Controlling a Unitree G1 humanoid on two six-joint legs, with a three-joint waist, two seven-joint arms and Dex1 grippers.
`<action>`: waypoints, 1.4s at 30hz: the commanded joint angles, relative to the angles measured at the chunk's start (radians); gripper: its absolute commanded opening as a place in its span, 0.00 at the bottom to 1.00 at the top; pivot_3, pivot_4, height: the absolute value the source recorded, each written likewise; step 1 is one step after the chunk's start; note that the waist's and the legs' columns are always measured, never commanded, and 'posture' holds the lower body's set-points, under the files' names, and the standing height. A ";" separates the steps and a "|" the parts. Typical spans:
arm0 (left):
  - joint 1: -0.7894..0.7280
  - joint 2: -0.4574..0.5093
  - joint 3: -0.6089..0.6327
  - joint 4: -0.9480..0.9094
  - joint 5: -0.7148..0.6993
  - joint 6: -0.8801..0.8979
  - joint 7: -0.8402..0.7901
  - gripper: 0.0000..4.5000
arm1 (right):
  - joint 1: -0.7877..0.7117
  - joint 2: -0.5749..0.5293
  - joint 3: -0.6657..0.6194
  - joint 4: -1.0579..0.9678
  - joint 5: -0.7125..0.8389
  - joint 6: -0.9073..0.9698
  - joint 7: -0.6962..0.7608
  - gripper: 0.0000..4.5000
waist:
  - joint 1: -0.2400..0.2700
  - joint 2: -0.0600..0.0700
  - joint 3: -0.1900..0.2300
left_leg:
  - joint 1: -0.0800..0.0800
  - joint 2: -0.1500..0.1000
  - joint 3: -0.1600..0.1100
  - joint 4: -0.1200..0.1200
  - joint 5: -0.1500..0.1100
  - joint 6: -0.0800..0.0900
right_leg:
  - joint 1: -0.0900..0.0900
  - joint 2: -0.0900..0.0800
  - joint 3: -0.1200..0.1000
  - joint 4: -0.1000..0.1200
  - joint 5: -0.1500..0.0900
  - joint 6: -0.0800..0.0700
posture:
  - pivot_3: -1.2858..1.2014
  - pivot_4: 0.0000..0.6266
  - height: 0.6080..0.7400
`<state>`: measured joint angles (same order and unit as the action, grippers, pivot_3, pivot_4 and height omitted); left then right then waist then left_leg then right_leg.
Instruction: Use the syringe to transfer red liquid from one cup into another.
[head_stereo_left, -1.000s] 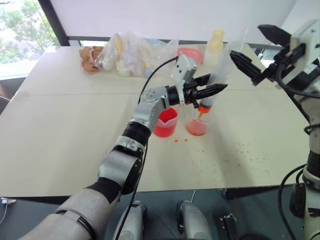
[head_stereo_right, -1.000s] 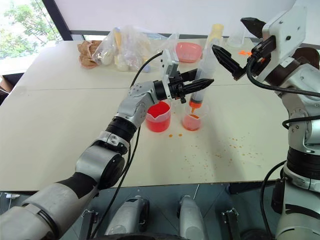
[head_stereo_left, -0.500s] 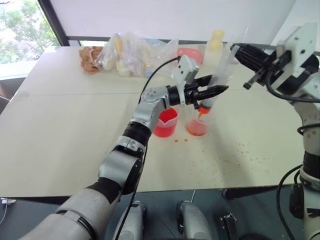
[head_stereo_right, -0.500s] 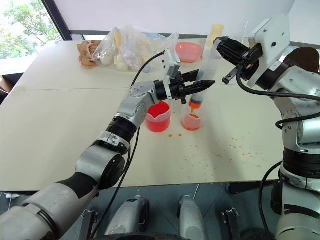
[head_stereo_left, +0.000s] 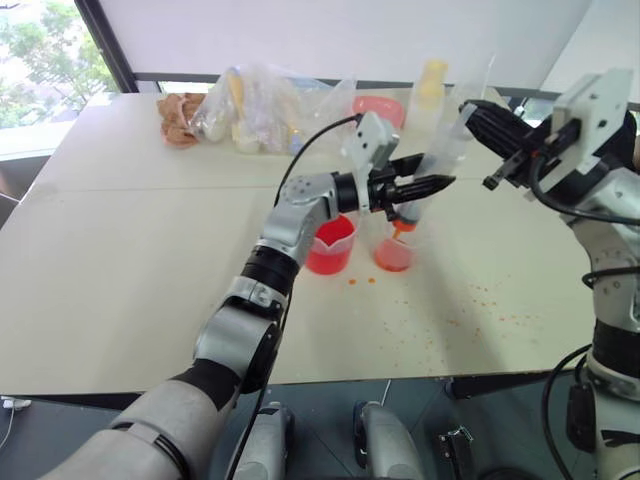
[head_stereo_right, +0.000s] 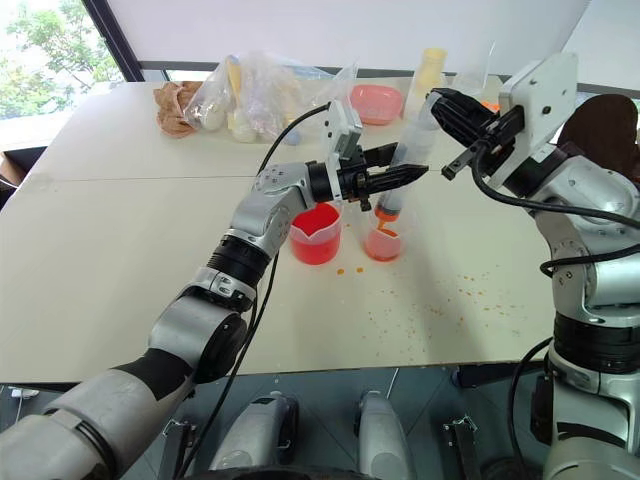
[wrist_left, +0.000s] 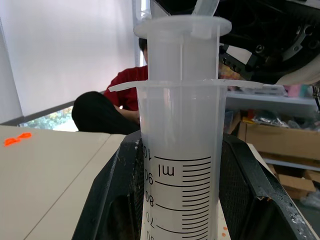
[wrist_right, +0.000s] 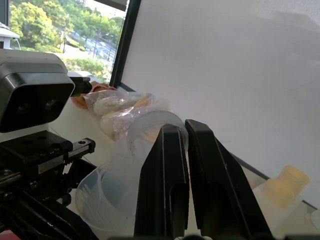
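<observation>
With the left gripper (head_stereo_right: 392, 178) clamped on the syringe (head_stereo_right: 405, 160) above the smaller cup (head_stereo_right: 381, 241), and the right gripper (head_stereo_right: 452, 110) pinched shut at its plunger top, a skewed push could spray red liquid (head_stereo_right: 382, 240) beside that cup

Beige table (head_stereo_left: 130, 260) bears beaker (head_stereo_left: 331, 245), cup (head_stereo_left: 393, 250), bags (head_stereo_left: 262, 105).

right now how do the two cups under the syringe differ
The beaker is wider, has a pour spout and shows bright red; the small cup is narrower, with paler orange-red liquid at its base. The syringe tip hangs over the small cup, while the beaker stands beside it, nearer the left gripper arm. Both are clear plastic, upright on the table.
</observation>
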<state>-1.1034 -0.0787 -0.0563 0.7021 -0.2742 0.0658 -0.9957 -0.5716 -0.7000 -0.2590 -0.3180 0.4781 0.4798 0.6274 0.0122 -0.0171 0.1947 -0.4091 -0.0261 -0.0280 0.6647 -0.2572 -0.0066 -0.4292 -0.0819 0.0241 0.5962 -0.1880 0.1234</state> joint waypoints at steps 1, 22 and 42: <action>-0.057 -0.028 0.037 -0.111 -0.062 -0.020 0.015 0.32 | 0.032 0.016 0.048 -0.029 0.025 0.038 0.016 0.01 | 0.000 0.000 0.000 | 0.000 0.000 0.000 0.000 0.000 0.000 | 0.000 0.000 0.000 0.000 0.000 0.000 | 0.52 0.24 1.00; -0.062 -0.041 0.049 -0.157 -0.080 0.011 0.020 0.32 | 0.065 0.009 0.019 -0.012 0.015 0.039 -0.014 0.62 | 0.000 0.000 0.000 | 0.000 0.000 0.000 0.000 0.000 0.000 | 0.000 0.000 0.000 0.000 0.000 0.000 | 0.52 0.24 1.00; -0.484 0.457 0.173 0.066 -0.106 0.772 0.313 0.32 | 0.101 -0.149 -0.122 -0.142 0.293 0.182 0.115 0.84 | -0.060 0.004 -0.001 | 0.004 0.002 -0.001 -0.001 -0.002 0.003 | 0.000 0.004 0.001 0.003 -0.001 0.000 | 0.52 0.24 1.00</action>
<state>-1.5482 0.3496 0.1262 0.7240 -0.4027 0.7026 -0.7023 -0.4317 -0.8423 -0.4056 -0.4022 0.7255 0.6550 0.7210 -0.0479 -0.0130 0.1942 -0.4048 -0.0231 -0.0290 0.6629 -0.2600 -0.0017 -0.4290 -0.0768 0.0249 0.5989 -0.1886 0.1238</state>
